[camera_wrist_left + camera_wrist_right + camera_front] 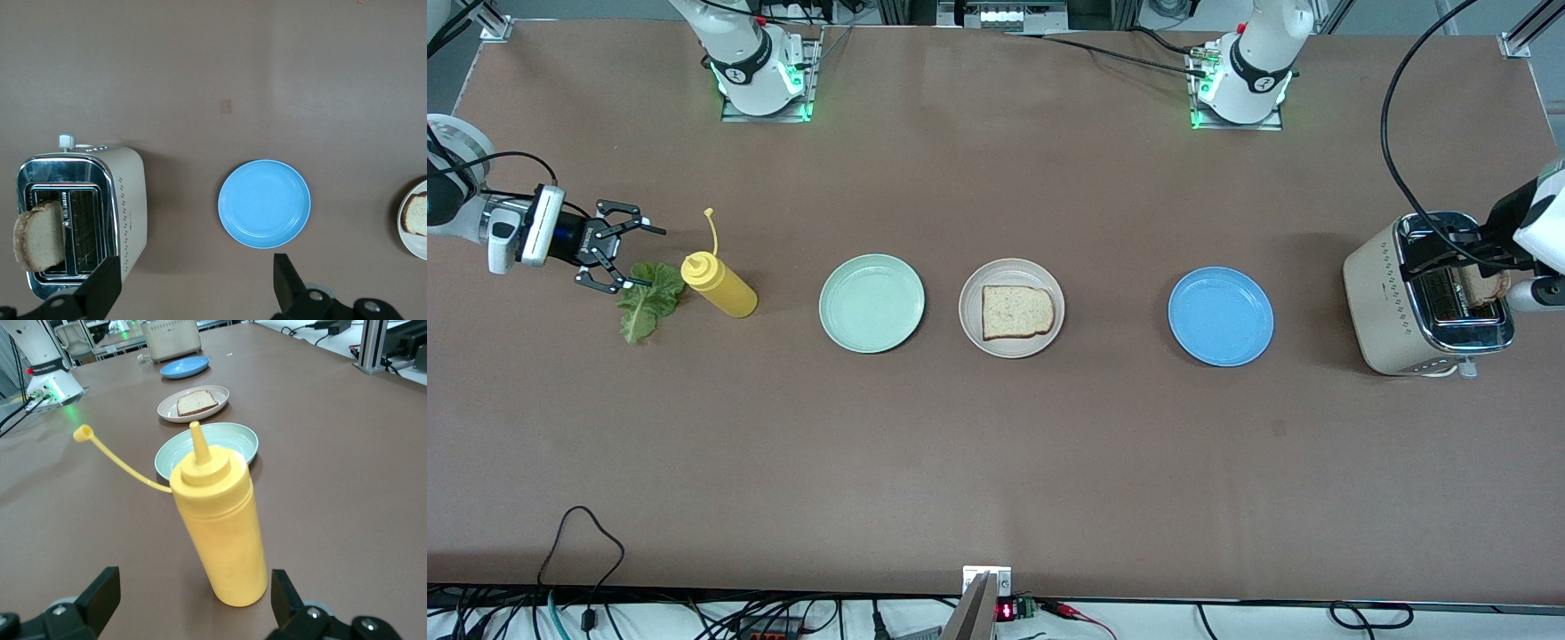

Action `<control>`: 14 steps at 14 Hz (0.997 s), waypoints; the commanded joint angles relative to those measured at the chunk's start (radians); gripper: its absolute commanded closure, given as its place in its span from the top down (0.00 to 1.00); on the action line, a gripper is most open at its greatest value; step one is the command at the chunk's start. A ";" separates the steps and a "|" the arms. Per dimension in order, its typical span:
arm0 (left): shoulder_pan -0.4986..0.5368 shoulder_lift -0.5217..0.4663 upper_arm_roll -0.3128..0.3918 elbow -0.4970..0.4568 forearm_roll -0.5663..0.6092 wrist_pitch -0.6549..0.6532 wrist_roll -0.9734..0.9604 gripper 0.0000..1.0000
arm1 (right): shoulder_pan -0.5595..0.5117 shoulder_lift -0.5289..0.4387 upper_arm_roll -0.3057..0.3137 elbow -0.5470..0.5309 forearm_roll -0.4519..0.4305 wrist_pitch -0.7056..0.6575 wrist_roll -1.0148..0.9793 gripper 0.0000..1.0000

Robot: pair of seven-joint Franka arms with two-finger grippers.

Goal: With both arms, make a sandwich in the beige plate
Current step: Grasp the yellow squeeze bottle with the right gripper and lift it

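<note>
The beige plate (971, 302) lies mid-table with one slice of bread (1016, 312) on it; the plate (170, 409) also shows in the right wrist view. A second slice (39, 235) stands in a slot of the toaster (1414, 302). My left gripper (195, 283) hangs open and empty above the toaster. The green lettuce leaf (645, 302) lies flat at the right arm's end of the table. My right gripper (645, 260) is open low over the leaf, with nothing held, facing the yellow squeeze bottle (220, 527).
The yellow bottle (720, 284) stands beside the lettuce, its cap dangling on a strap. A mint-green plate (871, 302) lies between the bottle and the beige plate. A blue plate (1220, 316) lies between the beige plate and the toaster.
</note>
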 commanded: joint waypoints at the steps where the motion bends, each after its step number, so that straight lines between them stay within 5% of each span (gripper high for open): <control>1: -0.009 -0.046 0.006 -0.047 -0.010 -0.003 -0.012 1.00 | -0.015 0.058 0.012 0.003 0.064 -0.019 -0.062 1.00; 14: 0.005 -0.068 0.005 -0.087 -0.056 0.063 0.056 1.00 | -0.017 0.211 0.027 0.019 0.170 -0.011 -0.197 1.00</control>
